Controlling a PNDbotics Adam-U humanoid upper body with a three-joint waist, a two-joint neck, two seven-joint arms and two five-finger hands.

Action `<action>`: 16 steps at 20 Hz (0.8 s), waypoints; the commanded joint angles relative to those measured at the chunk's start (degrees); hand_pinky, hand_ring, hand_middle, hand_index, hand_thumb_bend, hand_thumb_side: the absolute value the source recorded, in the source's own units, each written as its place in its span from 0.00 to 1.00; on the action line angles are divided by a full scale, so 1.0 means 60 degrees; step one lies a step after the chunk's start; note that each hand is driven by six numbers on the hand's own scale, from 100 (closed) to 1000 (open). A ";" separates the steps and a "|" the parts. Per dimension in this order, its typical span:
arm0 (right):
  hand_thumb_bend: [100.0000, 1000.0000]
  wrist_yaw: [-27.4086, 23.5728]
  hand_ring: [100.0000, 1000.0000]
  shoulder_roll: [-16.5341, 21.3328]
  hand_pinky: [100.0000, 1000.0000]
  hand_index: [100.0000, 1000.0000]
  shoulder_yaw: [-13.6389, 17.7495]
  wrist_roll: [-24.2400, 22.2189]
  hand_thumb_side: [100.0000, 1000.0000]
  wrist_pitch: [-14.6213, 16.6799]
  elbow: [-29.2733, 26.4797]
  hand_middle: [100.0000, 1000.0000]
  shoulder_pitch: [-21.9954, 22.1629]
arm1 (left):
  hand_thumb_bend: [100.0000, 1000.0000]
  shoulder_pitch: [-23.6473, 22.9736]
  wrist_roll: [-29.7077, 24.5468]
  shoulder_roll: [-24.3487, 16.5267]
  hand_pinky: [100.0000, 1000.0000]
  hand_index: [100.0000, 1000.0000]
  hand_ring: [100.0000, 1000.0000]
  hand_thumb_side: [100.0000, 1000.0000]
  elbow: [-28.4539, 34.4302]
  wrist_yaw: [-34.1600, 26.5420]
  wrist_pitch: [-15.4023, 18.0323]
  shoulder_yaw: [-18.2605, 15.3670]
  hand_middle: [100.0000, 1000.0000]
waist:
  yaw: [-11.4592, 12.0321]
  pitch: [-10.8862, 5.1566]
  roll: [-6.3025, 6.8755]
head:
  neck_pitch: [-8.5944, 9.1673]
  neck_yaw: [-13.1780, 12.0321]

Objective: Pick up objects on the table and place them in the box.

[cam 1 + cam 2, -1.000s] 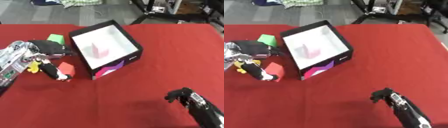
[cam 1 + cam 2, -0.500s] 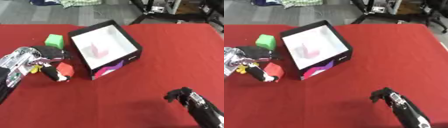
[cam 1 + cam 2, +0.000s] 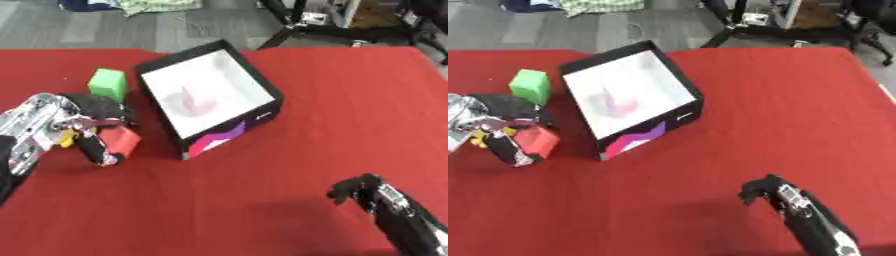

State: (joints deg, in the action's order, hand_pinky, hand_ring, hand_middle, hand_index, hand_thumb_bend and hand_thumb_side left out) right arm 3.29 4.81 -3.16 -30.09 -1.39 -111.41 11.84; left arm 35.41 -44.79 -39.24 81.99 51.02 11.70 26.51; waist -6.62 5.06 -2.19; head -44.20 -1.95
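Trouble is most likely at the left robot hand (image 3: pixel 87 127), which is curled around a red block (image 3: pixel 122 141) low on the red worktop (image 3: pixel 350 100). The block sits between the thumb side and the curled fingers, and only part of it shows, so I judge the hold to be partial: if the block is caught by a corner, it could twist out or drop on the way up. The box (image 3: pixel 210 97) lies just to the right of that hand, tilted and open-faced, so a carried block swung too low could knock its near wall and shove it aside rather than land inside. A green block (image 3: pixel 108 84) rests just beyond the left robot hand, near enough that the wrist could nudge it when lifting.

The right robot hand (image 3: pixel 765 189) is well apart from all this, low at the near right, fingers curled and holding nothing.

Count: one red block, one green block, one box. Something pinkish shows inside the box, but what it is I cannot tell. Two robot hands in view.
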 commanded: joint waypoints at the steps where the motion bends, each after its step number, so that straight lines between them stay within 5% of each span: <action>1: 0.00 0.0025 0.72 0.0106 1.00 0.67 0.0067 0.0024 1.00 0.0017 -0.0104 0.46 -0.0031 | 0.11 0.0146 -0.0054 -0.0307 0.69 0.75 0.54 0.11 0.0224 -0.0135 -0.0021 -0.0196 0.58 | 0.0014 -0.0040 0.0103 | 0.0014 0.0031; 11: 0.00 0.0013 0.72 0.0116 1.00 0.67 0.0086 0.0056 1.00 0.0012 -0.0092 0.46 -0.0015 | 0.00 0.0679 0.0039 -0.0655 0.64 0.68 0.46 0.10 0.1586 -0.1129 -0.0513 -0.0722 0.50 | 0.0031 -0.0091 0.0109 | 0.0014 0.0087; 16: 0.00 0.0005 0.72 0.0116 1.00 0.67 0.0056 0.0021 1.00 0.0004 -0.0075 0.46 0.0017 | 0.00 0.1553 0.1118 -0.0504 0.69 0.70 0.49 0.07 0.2074 -0.1306 -0.1109 -0.1156 0.51 | 0.0062 -0.0136 0.0096 | 0.0014 0.0115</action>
State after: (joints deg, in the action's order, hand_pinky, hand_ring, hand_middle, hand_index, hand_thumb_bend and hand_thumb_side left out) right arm 3.29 4.81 -2.86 -29.95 -1.35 -111.37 12.13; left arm 43.42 -39.81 -41.27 93.08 43.43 5.88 21.04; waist -6.29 5.01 -2.19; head -44.20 -1.38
